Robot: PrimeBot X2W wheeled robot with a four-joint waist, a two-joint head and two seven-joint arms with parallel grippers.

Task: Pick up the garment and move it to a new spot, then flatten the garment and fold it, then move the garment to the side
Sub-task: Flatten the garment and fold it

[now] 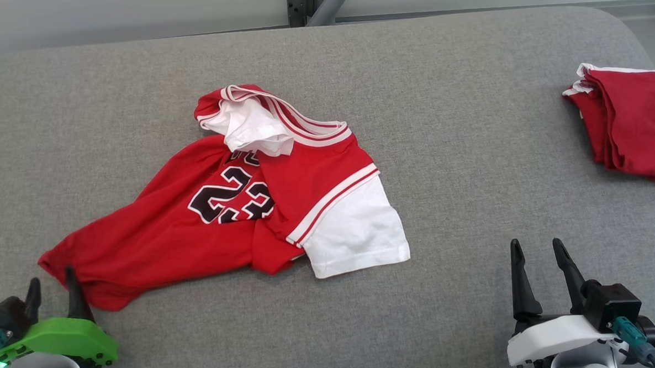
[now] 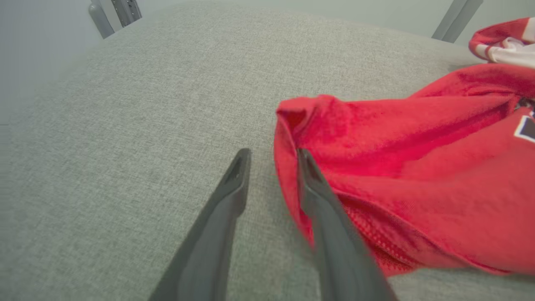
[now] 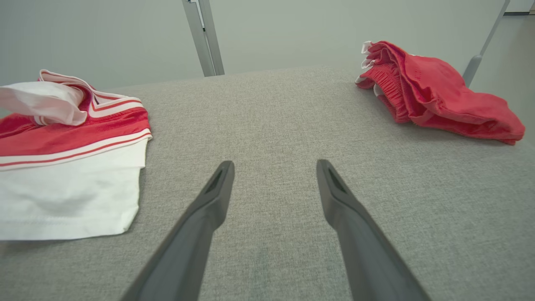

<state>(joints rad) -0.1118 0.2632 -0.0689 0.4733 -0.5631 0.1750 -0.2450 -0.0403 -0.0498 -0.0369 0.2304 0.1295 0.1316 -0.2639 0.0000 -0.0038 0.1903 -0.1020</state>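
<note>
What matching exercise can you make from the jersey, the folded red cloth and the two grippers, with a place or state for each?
Things:
1. jersey
2. folded red cloth
3. left gripper
4. right gripper

Places or states:
A. at the far right edge of the grey cushion
B. open over bare cushion
C. crumpled at mid-cushion
D. at the jersey's lower corner

Pairs: 1-C, 2-A, 3-D, 4-B
</note>
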